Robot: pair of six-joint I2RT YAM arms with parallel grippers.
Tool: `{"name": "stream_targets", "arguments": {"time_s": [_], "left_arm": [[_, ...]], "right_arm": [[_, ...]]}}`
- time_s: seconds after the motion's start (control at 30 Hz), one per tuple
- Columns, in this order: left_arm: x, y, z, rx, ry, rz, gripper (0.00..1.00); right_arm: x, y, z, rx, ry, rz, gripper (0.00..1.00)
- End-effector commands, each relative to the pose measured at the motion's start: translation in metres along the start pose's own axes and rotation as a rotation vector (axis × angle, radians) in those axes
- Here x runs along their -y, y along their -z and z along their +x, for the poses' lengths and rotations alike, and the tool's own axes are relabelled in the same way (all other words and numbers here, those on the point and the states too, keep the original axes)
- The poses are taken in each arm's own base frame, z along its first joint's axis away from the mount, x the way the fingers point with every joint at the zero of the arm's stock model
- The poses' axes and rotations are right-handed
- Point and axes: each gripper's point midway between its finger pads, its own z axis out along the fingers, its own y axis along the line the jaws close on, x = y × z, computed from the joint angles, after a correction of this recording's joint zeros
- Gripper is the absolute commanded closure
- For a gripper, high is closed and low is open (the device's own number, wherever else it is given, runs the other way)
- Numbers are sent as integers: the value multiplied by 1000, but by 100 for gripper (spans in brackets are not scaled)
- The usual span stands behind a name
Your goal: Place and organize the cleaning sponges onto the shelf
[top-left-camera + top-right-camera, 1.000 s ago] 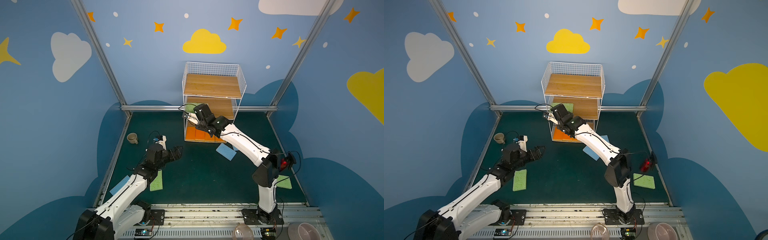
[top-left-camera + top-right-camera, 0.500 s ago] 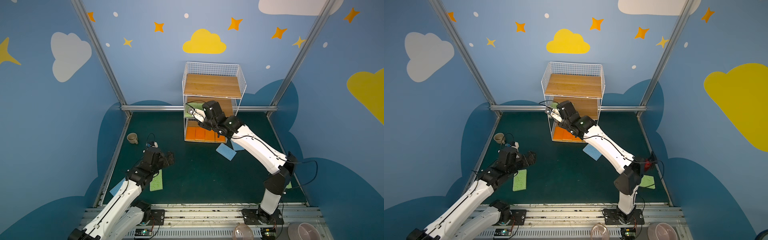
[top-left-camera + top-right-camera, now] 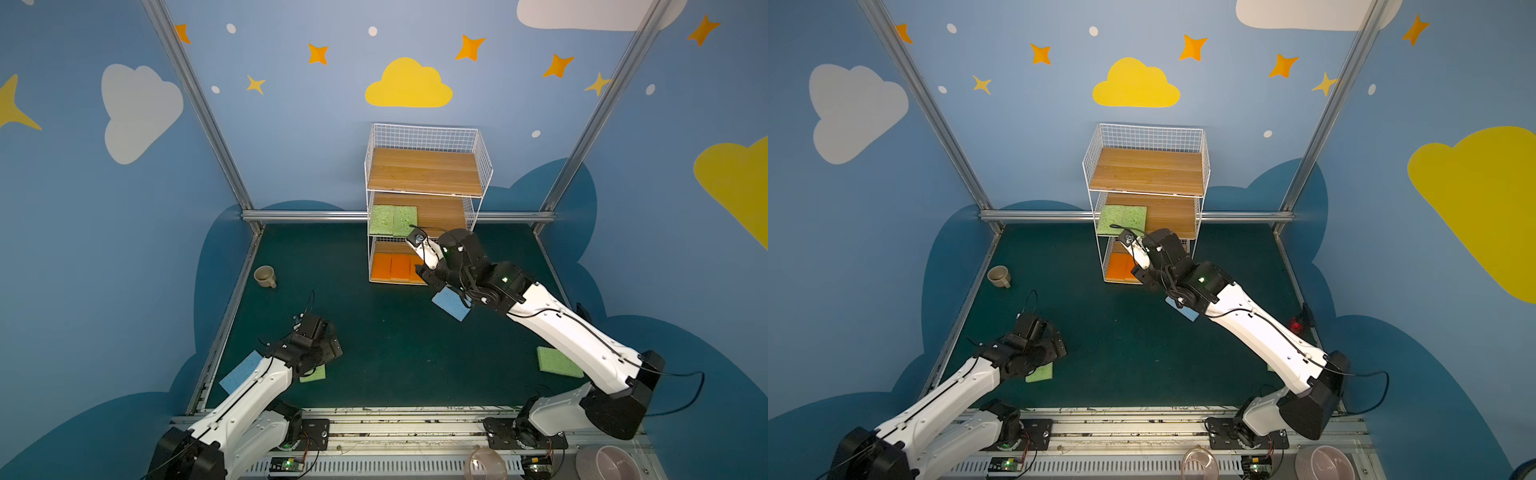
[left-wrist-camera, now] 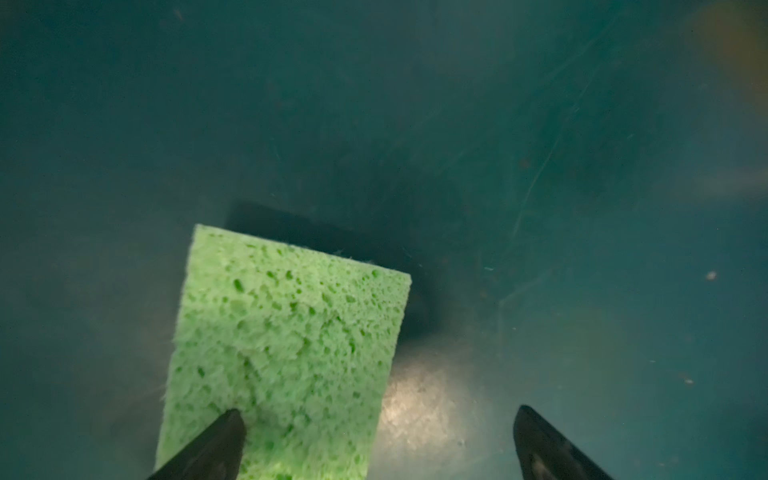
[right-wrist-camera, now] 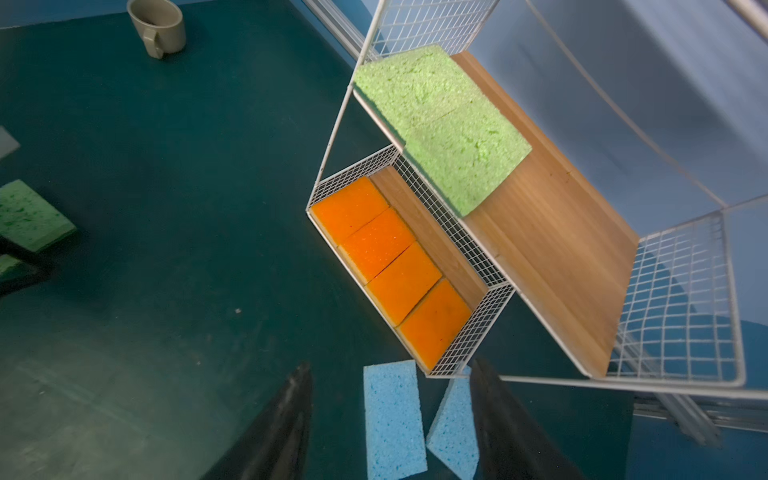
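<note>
Sponges, eleven counted: four orange, four green, three blue. Bowls, two, at the front rail: clear bowl (image 3: 486, 463) and pink bowl (image 3: 602, 463).

Near floor, left:
- left blue sponge (image 3: 241, 372) lies flat just inside the left rail, partly under the left arm.
- left gripper (image 4: 378, 415) points down at the near green sponge (image 4: 286, 353).
- Its jaws are spread wide, with one fingertip (image 4: 226, 432) over the sponge's end and the other over bare mat. Nothing is gripped.

Near floor, right: right green sponge (image 3: 557, 361) lies flat beside the right arm, close to the mat's right edge.

Middle: open dark green mat (image 3: 395, 353) between the two arms.

Further back:
- two blue sponges (image 5: 392, 419) lie just beside each other on the floor, at the shelf's right front corner.
- right gripper (image 5: 390, 365) hangs above them, jaws parted and holding nothing.
- mug (image 3: 265, 276) stands near the left rail, well apart from the shelf.

Far: shelf (image 3: 424, 170) stands against the back wall.
- Bottom tier: four orange sponges (image 5: 390, 266) in a touching row along the front, wire side to wire side.
- Middle tier: two shelf green sponges (image 5: 440, 124), touching, at the left end, with bare wood to their right.
- Top tier: bare board inside a wire rim.
</note>
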Motion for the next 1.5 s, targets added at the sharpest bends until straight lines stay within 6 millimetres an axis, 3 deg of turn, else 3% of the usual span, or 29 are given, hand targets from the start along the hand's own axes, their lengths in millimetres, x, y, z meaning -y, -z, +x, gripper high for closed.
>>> {"name": "stream_targets", "arguments": {"time_s": [0.0, 0.23, 0.47, 0.6, 0.73, 0.87, 1.0, 1.27, 1.47], "left_arm": [[29, -9, 9, -55, -8, 152, 0], [96, -5, 8, -8, -144, 270, 0], [204, -25, 12, -67, -269, 353, 0], [257, -27, 10, -69, -304, 401, 0], [288, -13, 2, -57, -310, 463, 0], [281, 12, -6, -9, -325, 486, 0], [248, 29, -11, 25, -299, 479, 0], [164, 24, -12, 38, -226, 431, 0], [116, 16, -12, 58, -154, 402, 0]], "right_arm": [[-4, 16, -3, 69, -94, -37, 40], [-2, 25, 31, 64, -205, -69, 39], [21, 41, 89, 79, -493, -111, 39], [27, 49, 119, 33, -566, -92, 40], [24, 41, 140, -31, -586, -85, 39], [3, 23, 140, 8, -547, -195, 42], [-20, 7, 138, 13, -526, -297, 45], [-91, -35, 141, -232, -355, -511, 45], [-128, -70, 160, -507, -261, -545, 64]]}}
